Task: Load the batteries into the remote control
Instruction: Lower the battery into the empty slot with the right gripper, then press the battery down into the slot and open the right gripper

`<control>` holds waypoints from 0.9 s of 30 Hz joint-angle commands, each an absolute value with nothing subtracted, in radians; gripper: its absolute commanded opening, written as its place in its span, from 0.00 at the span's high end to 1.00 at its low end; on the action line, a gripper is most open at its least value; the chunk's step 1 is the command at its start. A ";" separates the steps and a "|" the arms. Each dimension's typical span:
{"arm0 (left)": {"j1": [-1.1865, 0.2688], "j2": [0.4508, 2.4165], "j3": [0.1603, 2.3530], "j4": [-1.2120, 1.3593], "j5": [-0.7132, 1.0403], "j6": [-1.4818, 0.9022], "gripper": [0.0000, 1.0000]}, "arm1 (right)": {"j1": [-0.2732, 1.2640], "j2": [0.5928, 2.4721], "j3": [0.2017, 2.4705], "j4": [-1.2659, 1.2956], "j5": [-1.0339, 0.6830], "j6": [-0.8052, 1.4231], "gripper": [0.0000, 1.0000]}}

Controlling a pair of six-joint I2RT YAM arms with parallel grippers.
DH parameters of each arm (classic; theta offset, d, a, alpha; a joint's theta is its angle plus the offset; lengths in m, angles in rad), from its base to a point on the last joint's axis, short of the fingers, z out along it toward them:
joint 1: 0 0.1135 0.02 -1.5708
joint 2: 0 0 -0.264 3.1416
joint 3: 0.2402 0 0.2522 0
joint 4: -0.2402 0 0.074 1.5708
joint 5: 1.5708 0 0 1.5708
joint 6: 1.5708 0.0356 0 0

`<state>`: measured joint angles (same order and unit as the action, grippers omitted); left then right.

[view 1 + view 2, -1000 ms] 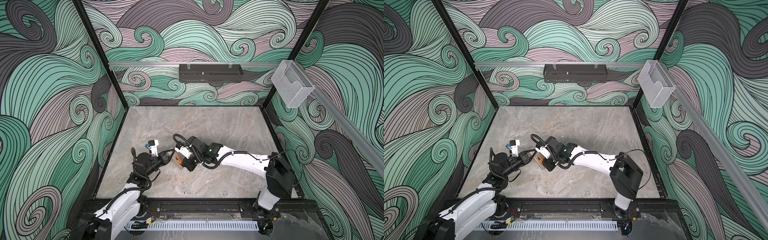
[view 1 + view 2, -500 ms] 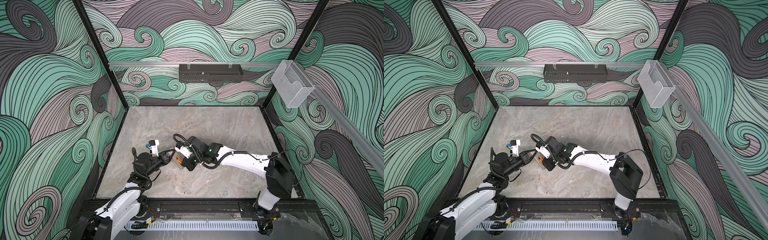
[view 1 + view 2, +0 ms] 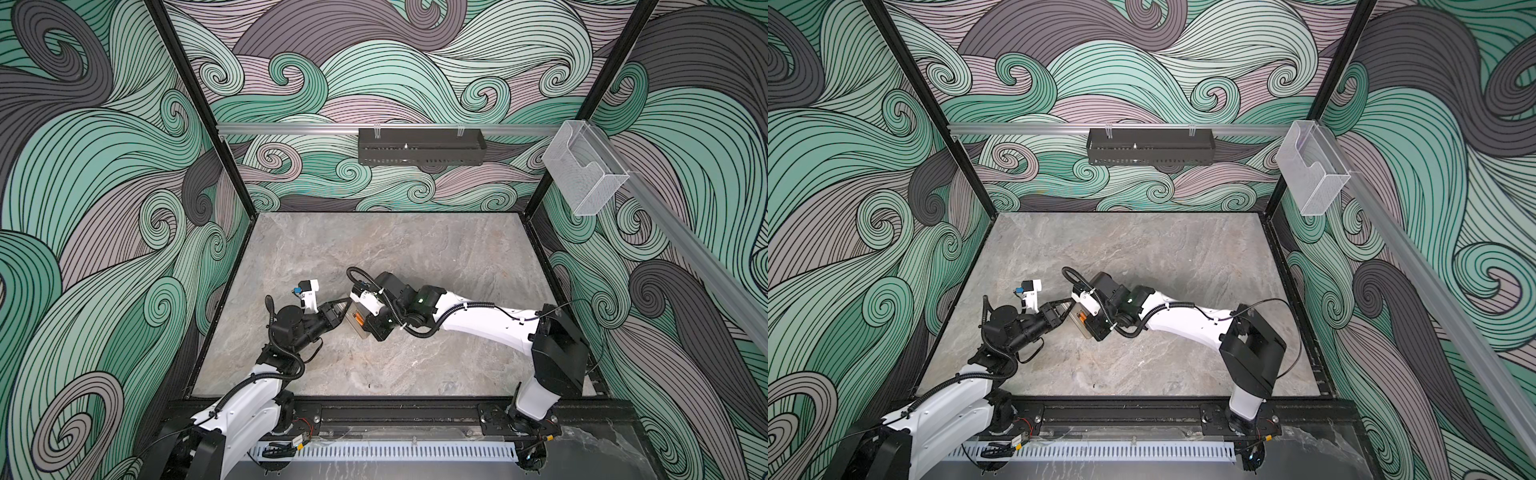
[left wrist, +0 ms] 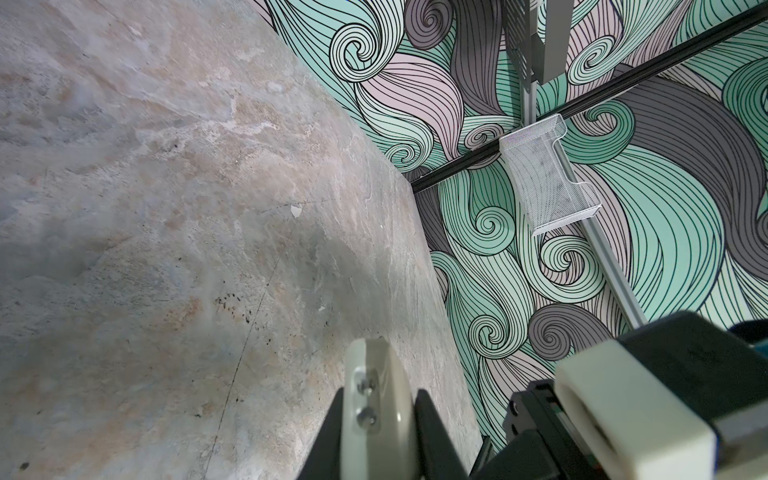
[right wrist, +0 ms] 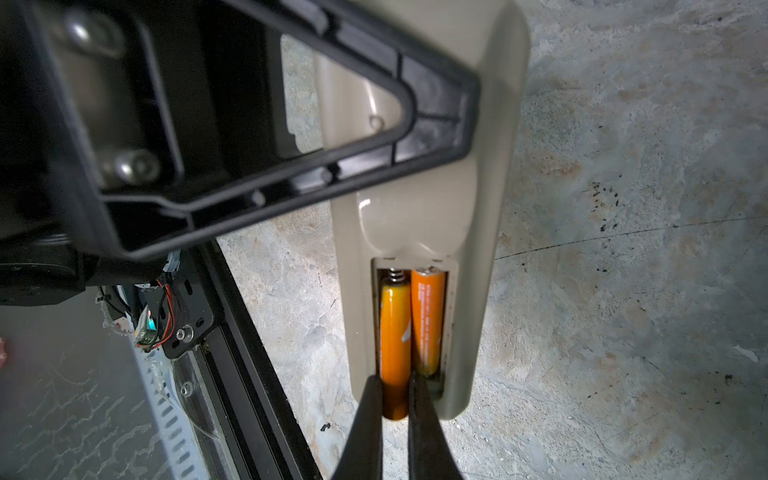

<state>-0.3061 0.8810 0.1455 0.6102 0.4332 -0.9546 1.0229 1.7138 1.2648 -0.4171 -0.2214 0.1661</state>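
Toward eight o'clock from the middle of the tabletop (image 3: 415,257), the remote control (image 5: 419,199) is being clamped back-up by the left claw (image 3: 341,309), seemingly off the surface. One battery is sitting in its compartment; the other, only partly in, is being pinched by the narrow right claw (image 5: 395,386).

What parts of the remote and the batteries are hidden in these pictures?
Remote control buttons and screen: only its pale back shows in the right wrist view.
Near end of the battery by the spring: right wrist view, covered by the right pincer gripping it.
Print on the other battery: too blurred to read.
Both top views: the batteries are an orange speck under the right arm.
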 commanded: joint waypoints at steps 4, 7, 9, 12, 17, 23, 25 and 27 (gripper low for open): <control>-0.330 0.880 0.155 0.695 0.451 -0.979 1.00 | 1.023 1.721 1.277 -0.391 -0.201 0.178 0.94; -0.334 0.884 0.156 0.698 0.449 -0.980 1.00 | 1.023 1.722 1.278 -0.394 -0.198 0.176 0.91; -0.336 0.889 0.159 0.699 0.449 -0.980 1.00 | 1.022 1.720 1.279 -0.394 -0.198 0.176 0.88; -0.336 0.890 0.161 0.702 0.445 -0.979 1.00 | 1.022 1.716 1.277 -0.395 -0.196 0.176 0.86; -0.341 0.901 0.164 0.708 0.439 -0.980 1.00 | 1.023 1.713 1.278 -0.393 -0.198 0.176 0.83; -0.350 0.919 0.163 0.726 0.428 -0.994 1.00 | 1.022 1.708 1.276 -0.393 -0.202 0.176 0.81; -0.351 0.922 0.164 0.728 0.426 -0.996 1.00 | 1.024 1.703 1.274 -0.395 -0.200 0.176 0.80; -0.351 0.925 0.164 0.726 0.426 -0.994 1.00 | 1.024 1.697 1.275 -0.394 -0.199 0.176 0.78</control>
